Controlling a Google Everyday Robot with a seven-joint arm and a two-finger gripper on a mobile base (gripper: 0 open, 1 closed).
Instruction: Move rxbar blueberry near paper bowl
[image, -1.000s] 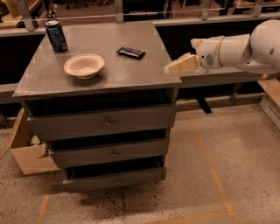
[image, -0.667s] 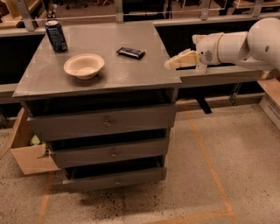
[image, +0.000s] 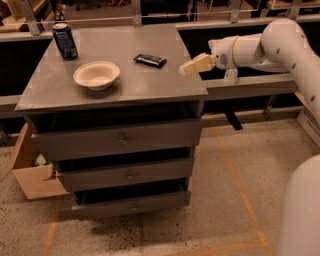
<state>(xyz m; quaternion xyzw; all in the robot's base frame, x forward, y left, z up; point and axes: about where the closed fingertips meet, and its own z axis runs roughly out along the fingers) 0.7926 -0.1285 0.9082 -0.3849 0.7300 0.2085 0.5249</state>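
The rxbar blueberry (image: 150, 60), a small flat dark bar, lies on the grey cabinet top (image: 125, 85) toward the back right. The paper bowl (image: 96, 75), cream and round, sits left of it, about a bowl's width away. My gripper (image: 184, 69), with cream-coloured fingers, hangs over the right edge of the cabinet top, to the right of the bar and a little nearer the front. It holds nothing and does not touch the bar.
A blue drink can (image: 65, 40) stands upright at the back left of the top. The cabinet has three drawers (image: 120, 142) below. A cardboard box (image: 30, 172) lies on the floor at left. A dark ledge (image: 250, 85) runs to the right under my arm.
My gripper has moved left, from beyond the cabinet's right edge to over that edge, closer to the bar. The bar, bowl and can have not moved.
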